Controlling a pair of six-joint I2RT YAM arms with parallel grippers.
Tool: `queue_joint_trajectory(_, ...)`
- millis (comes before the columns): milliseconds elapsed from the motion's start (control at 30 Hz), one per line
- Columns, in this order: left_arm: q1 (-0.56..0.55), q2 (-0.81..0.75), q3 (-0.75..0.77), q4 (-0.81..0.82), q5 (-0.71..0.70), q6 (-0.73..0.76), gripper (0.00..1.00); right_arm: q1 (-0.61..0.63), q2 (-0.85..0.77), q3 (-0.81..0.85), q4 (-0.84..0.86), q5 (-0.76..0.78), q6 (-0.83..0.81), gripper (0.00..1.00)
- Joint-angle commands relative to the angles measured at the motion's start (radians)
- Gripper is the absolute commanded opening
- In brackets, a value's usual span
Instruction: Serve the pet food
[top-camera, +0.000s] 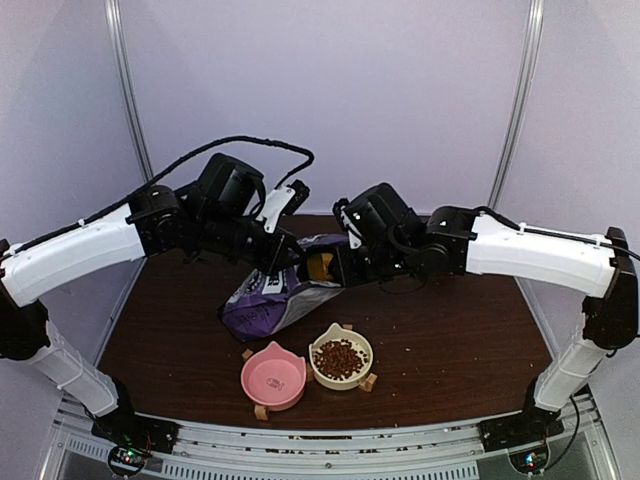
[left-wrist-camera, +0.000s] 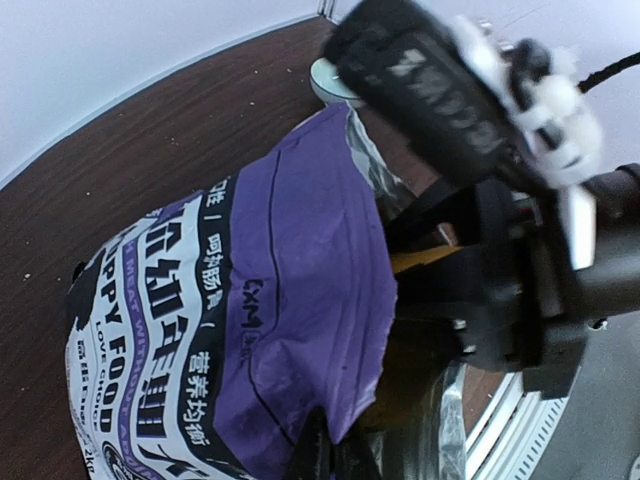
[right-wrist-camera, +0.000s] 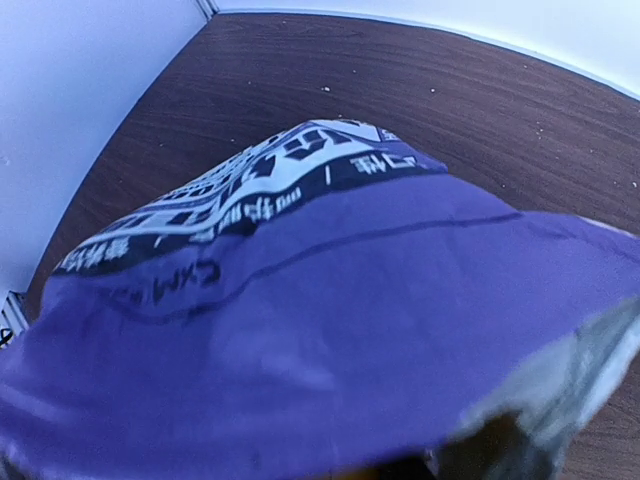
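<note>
The pet food (top-camera: 340, 358) is a heap of dark-brown kibble in the cream bowl (top-camera: 317, 363) near the table's front. The purple "PUPPY FOOD" bag (top-camera: 262, 300) is held up at a tilt behind the bowls, mouth facing right. My left gripper (top-camera: 284, 264) is shut on the bag's upper lip; in the left wrist view its fingers (left-wrist-camera: 322, 452) pinch the purple edge (left-wrist-camera: 300, 300). My right gripper (top-camera: 336, 266) is at the bag's mouth and holds the yellow scoop (top-camera: 322, 266), also seen in the left wrist view (left-wrist-camera: 425, 258). In the right wrist view the bag (right-wrist-camera: 330, 330) hides the fingers.
An empty pink cat-ear bowl (top-camera: 273, 377) stands left of the cream bowl, both on small wooden stands. A few crumbs lie on the dark wood table (top-camera: 460, 340). Metal frame posts (top-camera: 128, 90) and the wall stand behind the table.
</note>
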Motion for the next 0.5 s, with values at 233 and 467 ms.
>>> queue_joint_trajectory(233,-0.007,0.032,-0.013,0.174,0.043,-0.034,0.0,-0.022,0.16,-0.005,0.111,-0.083,0.094,0.09)
queue_joint_trajectory(467,-0.007,0.036,-0.033,0.211,0.083,-0.042,0.0,-0.041,0.107,-0.12,0.289,-0.309,0.173,0.11)
